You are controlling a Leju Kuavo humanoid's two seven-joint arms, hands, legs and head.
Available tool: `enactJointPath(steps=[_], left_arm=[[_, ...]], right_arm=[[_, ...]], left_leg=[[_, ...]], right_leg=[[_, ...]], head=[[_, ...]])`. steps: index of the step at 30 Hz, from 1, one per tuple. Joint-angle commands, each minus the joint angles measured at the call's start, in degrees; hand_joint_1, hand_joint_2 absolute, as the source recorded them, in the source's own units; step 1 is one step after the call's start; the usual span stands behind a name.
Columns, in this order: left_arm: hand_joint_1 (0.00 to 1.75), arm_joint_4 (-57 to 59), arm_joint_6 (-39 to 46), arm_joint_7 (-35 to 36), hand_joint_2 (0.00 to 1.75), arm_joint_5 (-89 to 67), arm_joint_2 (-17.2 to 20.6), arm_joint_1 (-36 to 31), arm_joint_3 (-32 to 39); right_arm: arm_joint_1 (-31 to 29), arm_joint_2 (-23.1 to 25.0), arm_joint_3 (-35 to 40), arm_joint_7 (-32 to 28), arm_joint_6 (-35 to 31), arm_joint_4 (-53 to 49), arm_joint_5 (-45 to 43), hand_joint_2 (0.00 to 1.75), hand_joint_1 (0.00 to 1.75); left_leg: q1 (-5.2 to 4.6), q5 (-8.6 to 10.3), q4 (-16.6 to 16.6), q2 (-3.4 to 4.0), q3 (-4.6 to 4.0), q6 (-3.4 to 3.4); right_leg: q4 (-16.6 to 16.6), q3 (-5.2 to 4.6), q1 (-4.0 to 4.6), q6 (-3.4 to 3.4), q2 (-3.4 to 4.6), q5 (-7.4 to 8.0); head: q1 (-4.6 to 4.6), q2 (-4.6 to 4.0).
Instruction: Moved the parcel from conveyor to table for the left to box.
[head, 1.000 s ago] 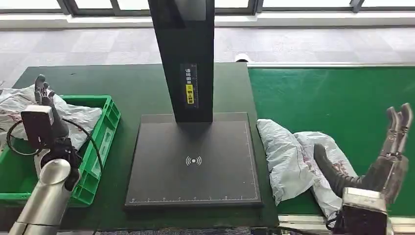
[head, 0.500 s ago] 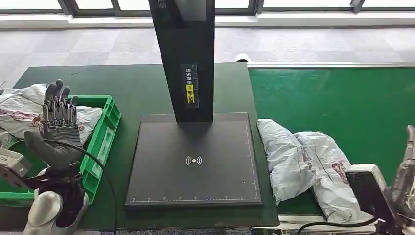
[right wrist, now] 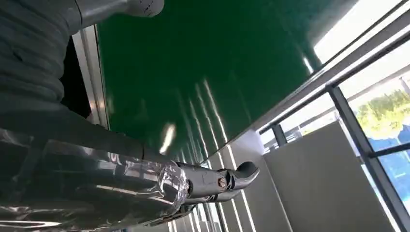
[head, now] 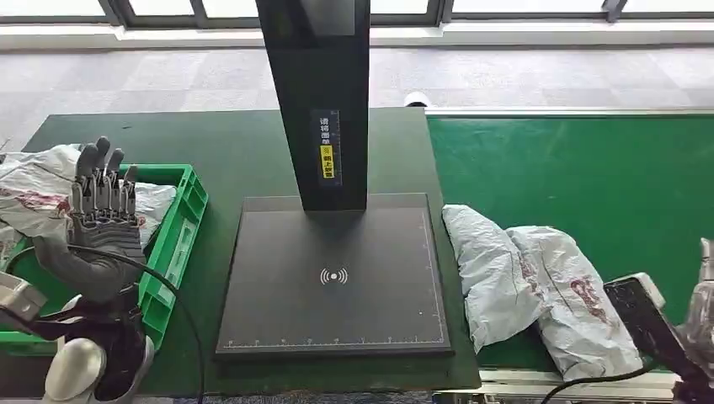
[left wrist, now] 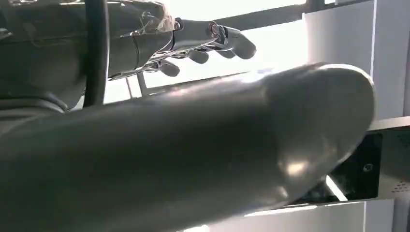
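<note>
Head view: left hand (head: 103,223) raised above green crate (head: 187,220), fingers straight and apart, nothing in it. Right hand (head: 703,295) barely inside the frame's right edge; grasp not readable here. Parcel (head: 539,290), crumpled white bag with red print, lying on green conveyor (head: 589,168) near its front edge, just beside black scanner plate (head: 333,278) on dark table (head: 227,151). More white bags (head: 38,189) in and behind the crate.

Left wrist view: fingers (left wrist: 227,41) extended against bright windows, holding nothing.

Right wrist view: fingers (right wrist: 232,179) stretched over bare belt, empty; open green belt beyond.
</note>
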Motion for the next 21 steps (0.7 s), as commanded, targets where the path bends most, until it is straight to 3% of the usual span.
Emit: enactJointPath(steps=[1, 8, 14, 21], left_arm=[[0.00, 2.4, -0.9, 1.0, 0.00, -1.2, -0.8, -2.3, -0.1], [0.00, 2.5, -1.1, 0.9, 0.00, -1.7, -0.2, -2.9, 0.4], [0.00, 2.5, -1.1, 0.9, 0.00, -1.7, -0.3, -2.8, 0.4], [0.00, 3.8, -0.4, 0.8, 0.00, -1.1, 1.8, -3.7, -0.7]], right_arm=[[-8.9, -6.6, 2.6, -1.0, 4.5, 22.4, -3.9, 1.75, 0.00], [-13.7, -10.2, 10.9, 1.2, 5.7, 30.4, -7.5, 1.75, 0.00], [-13.5, -10.3, 10.9, 1.3, 5.5, 30.1, -7.6, 1.75, 0.00], [-17.5, -12.9, 18.7, 4.7, 14.6, 37.0, -13.5, 1.75, 0.00]], left_leg=[[-0.01, 0.11, -0.2, 0.07, 0.12, 0.08], [0.01, 0.11, -0.2, 0.25, 0.10, 0.10], [-0.03, 0.15, -0.2, 0.09, 0.07, 0.12], [-0.03, 0.20, -0.2, 0.23, 0.03, 0.13]], right_leg=[[-0.2, 0.12, -0.01, 0.05, 0.07, 0.15], [-0.2, 0.07, 0.00, 0.09, 0.24, 0.22], [-0.2, 0.09, 0.00, 0.09, 0.07, 0.17], [-0.3, 0.04, 0.01, 0.09, 0.22, 0.27]], head=[[0.00, 0.00], [0.00, 0.00], [0.00, 0.00], [0.00, 0.00]])
